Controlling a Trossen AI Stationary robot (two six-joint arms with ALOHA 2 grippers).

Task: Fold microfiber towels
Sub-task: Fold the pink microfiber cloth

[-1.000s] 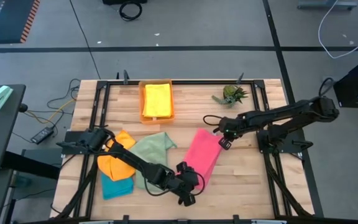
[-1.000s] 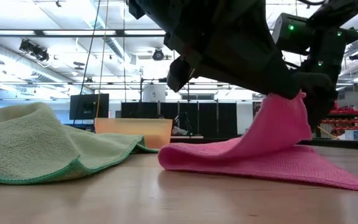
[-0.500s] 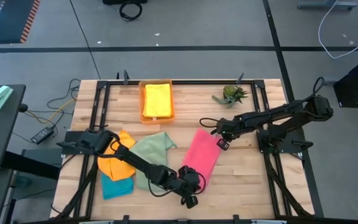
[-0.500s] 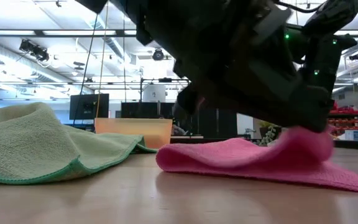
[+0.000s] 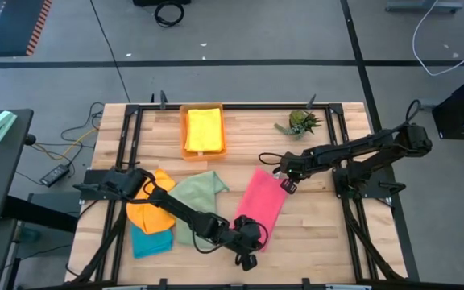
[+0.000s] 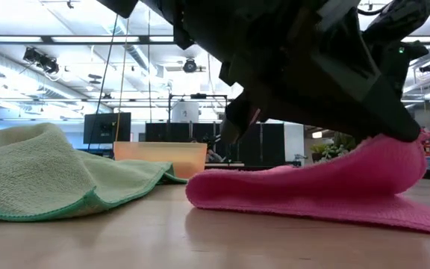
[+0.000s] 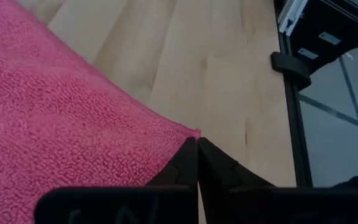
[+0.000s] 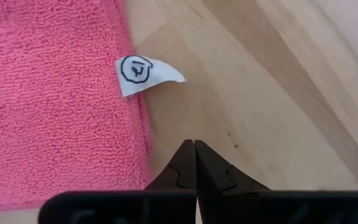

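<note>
A pink towel [image 5: 263, 201] lies as a long strip on the table right of centre; it also shows in the low view [image 6: 312, 190]. My left gripper [image 5: 248, 240] is shut at the towel's near end, on a corner. My right gripper [image 5: 286, 182] is shut at the towel's far right corner, its fingertips [image 8: 194, 144] over bare wood beside the towel's edge [image 8: 143, 124] and white tag [image 8: 143, 71]. I cannot tell whether it touches the towel. My left gripper holds the pink towel by a near corner [image 7: 191, 133], pinched at the tips of its shut fingers [image 7: 219, 168]. In the low view the held end [image 6: 405, 153] is raised off the table under the gripper. The rest of the towel lies on the wood.
A sage green towel [image 5: 198, 196] lies left of the pink one, with an orange towel [image 5: 151, 208] and a teal towel [image 5: 151, 240] farther left. An orange tray [image 5: 185, 129] holding a yellow towel [image 5: 204, 129] stands at the far edge. A small plant [image 5: 300, 122] stands far right.
My left gripper has gone a little toward the table's right edge with the pink towel's near corner. The raised end dipped toward the table and came up again farther right. My right gripper has shifted slightly toward the left.
</note>
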